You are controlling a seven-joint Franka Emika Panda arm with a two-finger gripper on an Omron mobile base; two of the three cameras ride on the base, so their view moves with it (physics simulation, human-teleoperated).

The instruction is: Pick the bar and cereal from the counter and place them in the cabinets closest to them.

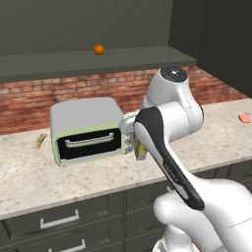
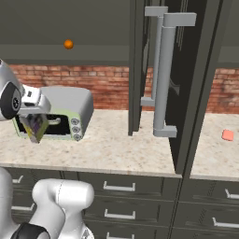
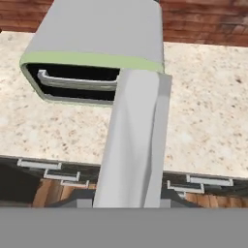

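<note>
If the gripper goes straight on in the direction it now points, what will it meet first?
The gripper, shut on the cereal, points down toward the counter in front of the toaster oven. Probably the box would touch the counter first, though depth is unclear.

No text, number or brand can be read here. The cereal (image 2: 35, 127) box shows yellow and green print, but it is too small and blurred to read. A faint marking on the arm's dark band stays illegible.
</note>
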